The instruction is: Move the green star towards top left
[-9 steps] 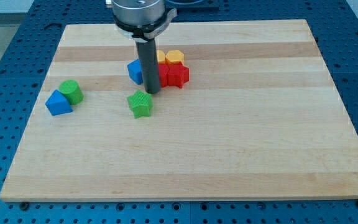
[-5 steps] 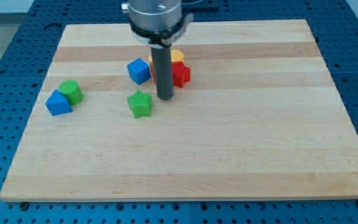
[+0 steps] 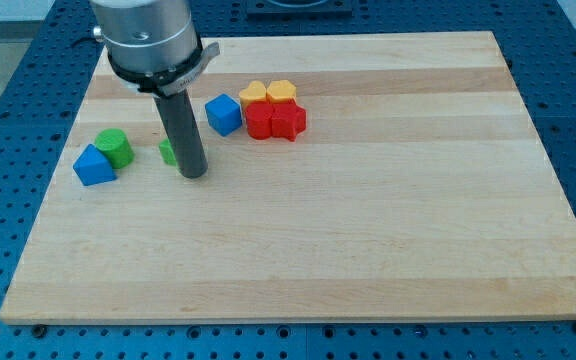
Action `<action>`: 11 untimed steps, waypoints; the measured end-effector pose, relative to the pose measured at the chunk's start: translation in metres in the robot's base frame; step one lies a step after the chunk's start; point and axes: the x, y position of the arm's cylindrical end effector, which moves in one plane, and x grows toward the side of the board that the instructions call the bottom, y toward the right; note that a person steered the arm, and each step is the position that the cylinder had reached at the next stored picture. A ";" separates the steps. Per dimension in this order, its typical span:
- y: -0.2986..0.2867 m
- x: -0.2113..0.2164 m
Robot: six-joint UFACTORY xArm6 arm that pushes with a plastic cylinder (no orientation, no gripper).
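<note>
The green star [image 3: 168, 152] lies left of the board's middle, mostly hidden behind my rod; only its left edge shows. My tip [image 3: 193, 174] touches the board just at the star's lower right side. The rod rises up to the arm's grey head at the view's top left.
A green cylinder [image 3: 114, 147] and a blue block [image 3: 93, 166] sit together at the view's left. A blue cube [image 3: 223, 114] lies right of the rod. Two red blocks [image 3: 275, 122] and two yellow blocks [image 3: 268, 92] cluster beyond it. The wooden board [image 3: 368, 220] has blue pegboard around it.
My tip has moved left, still at the star's right, and the green star has slid left and slightly up, toward the green cylinder.
</note>
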 end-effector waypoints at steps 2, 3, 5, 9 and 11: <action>-0.014 -0.023; -0.014 -0.015; -0.031 -0.023; -0.037 -0.086; -0.066 -0.077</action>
